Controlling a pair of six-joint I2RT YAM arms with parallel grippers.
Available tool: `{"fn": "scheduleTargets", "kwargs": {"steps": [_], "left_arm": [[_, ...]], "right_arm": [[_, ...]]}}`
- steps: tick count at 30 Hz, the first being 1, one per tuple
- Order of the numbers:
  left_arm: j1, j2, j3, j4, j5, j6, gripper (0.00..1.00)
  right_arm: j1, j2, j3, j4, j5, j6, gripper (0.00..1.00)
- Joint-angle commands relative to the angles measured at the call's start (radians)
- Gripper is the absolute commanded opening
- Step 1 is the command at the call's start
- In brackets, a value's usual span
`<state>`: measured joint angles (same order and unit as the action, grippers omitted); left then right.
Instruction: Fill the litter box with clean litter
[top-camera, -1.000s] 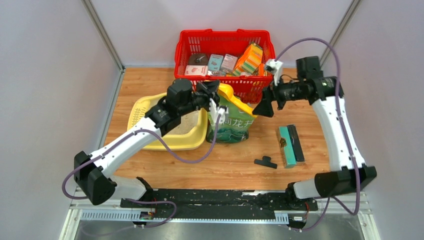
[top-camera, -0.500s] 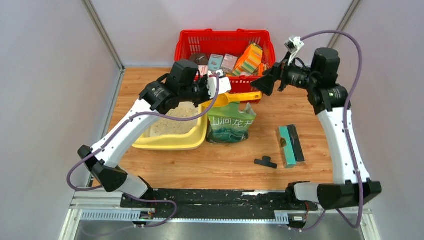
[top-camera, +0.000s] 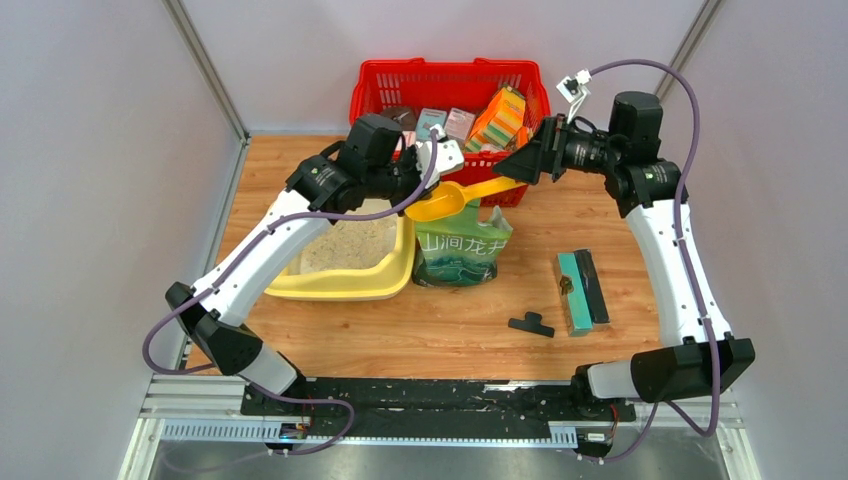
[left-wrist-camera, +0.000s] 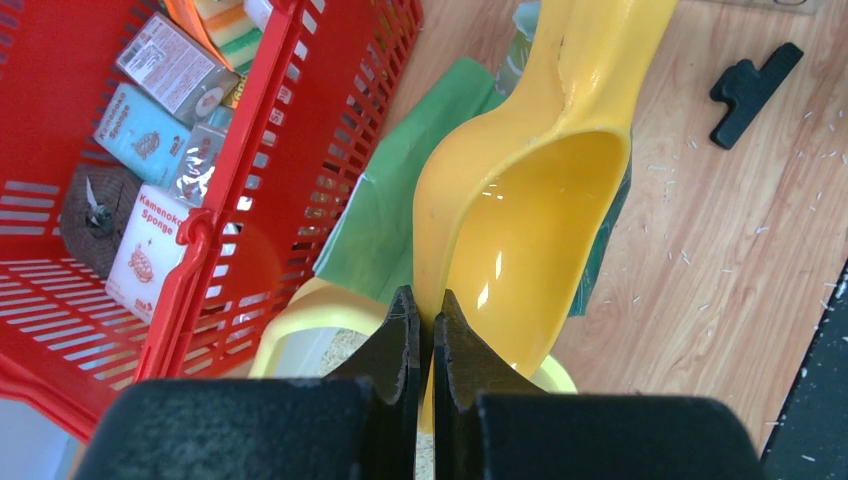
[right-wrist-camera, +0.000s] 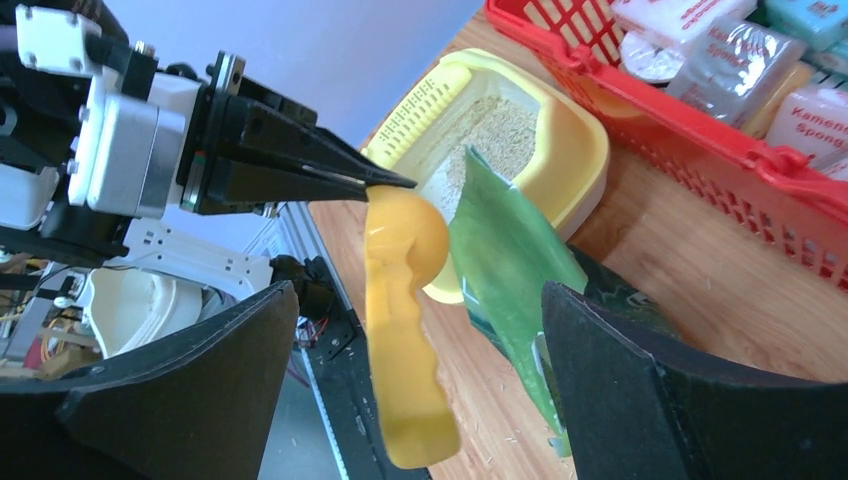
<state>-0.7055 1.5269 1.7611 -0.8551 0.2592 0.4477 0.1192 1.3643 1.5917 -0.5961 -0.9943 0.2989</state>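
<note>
The pale-yellow litter box (top-camera: 340, 286) sits left of centre with beige litter (top-camera: 345, 245) spread in it; both also show in the right wrist view, the box (right-wrist-camera: 575, 150) and the litter (right-wrist-camera: 490, 130). My left gripper (top-camera: 418, 190) is shut on the bowl rim of a yellow-orange scoop (top-camera: 440, 205), held in the air above the green bag (top-camera: 460, 250). The scoop bowl (left-wrist-camera: 530, 220) is empty. My right gripper (top-camera: 508, 170) is open, and the scoop's handle (right-wrist-camera: 400, 380) lies between its fingers (right-wrist-camera: 680, 390) without touching them.
A red mesh basket (top-camera: 450, 80) of sponges and packets stands at the back. A teal and black box (top-camera: 580, 290) and a black clip (top-camera: 530, 323) lie on the wood at the right. Stray grains dot the table.
My left gripper turned the scoop's handle to the right. My right gripper rose and moved in until its open fingers stand around the handle.
</note>
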Motion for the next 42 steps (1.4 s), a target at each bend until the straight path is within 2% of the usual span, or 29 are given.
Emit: {"fn": "scheduleTargets", "kwargs": {"steps": [1, 10, 13, 16, 24, 27, 30, 32, 33, 34, 35, 36, 38, 39, 42], "left_arm": [[0.006, 0.035, 0.093, 0.034, 0.038, -0.070, 0.00], [0.008, 0.093, 0.147, 0.036, 0.071, -0.115, 0.00], [0.006, 0.102, 0.152, 0.036, 0.075, -0.116, 0.00], [0.006, 0.107, 0.153, 0.039, 0.074, -0.122, 0.00], [0.009, 0.110, 0.152, 0.045, 0.075, -0.136, 0.00], [0.009, 0.111, 0.153, 0.048, 0.078, -0.139, 0.00], [0.009, 0.113, 0.153, 0.048, 0.083, -0.141, 0.00], [0.009, 0.114, 0.153, 0.048, 0.084, -0.138, 0.00], [0.011, 0.115, 0.153, 0.047, 0.086, -0.138, 0.03], [0.009, 0.113, 0.155, 0.051, 0.080, -0.135, 0.12], [0.011, 0.111, 0.156, 0.053, 0.081, -0.129, 0.22], [0.015, 0.107, 0.162, 0.053, 0.090, -0.116, 0.39], [0.034, 0.073, 0.158, 0.076, 0.115, -0.092, 0.50], [0.041, 0.055, 0.140, 0.127, 0.123, -0.087, 0.62], [0.087, -0.007, 0.061, 0.176, 0.143, -0.057, 0.71]], "right_arm": [[0.019, -0.036, -0.004, -0.034, -0.021, 0.014, 0.92], [0.040, -0.062, -0.050, -0.027, 0.011, 0.013, 0.77], [0.043, -0.062, -0.056, -0.024, 0.014, 0.008, 0.69], [0.048, -0.059, -0.062, -0.014, 0.014, 0.006, 0.57], [0.051, -0.060, -0.070, -0.027, 0.010, -0.015, 0.48], [0.051, -0.064, -0.076, -0.027, 0.008, -0.018, 0.42], [0.053, -0.062, -0.076, -0.021, 0.000, -0.021, 0.30], [0.054, -0.065, -0.078, -0.013, -0.004, -0.024, 0.17], [0.053, -0.065, -0.073, -0.011, 0.000, -0.026, 0.13], [0.051, -0.065, -0.069, -0.011, 0.005, -0.033, 0.03], [0.050, -0.068, -0.058, -0.017, 0.011, -0.044, 0.00], [0.045, -0.070, -0.046, -0.024, 0.037, -0.052, 0.00], [0.014, -0.074, -0.003, -0.040, 0.072, -0.058, 0.00], [-0.004, -0.073, 0.010, -0.041, 0.094, -0.050, 0.00], [-0.078, -0.060, 0.082, -0.070, 0.146, -0.046, 0.00]]}}
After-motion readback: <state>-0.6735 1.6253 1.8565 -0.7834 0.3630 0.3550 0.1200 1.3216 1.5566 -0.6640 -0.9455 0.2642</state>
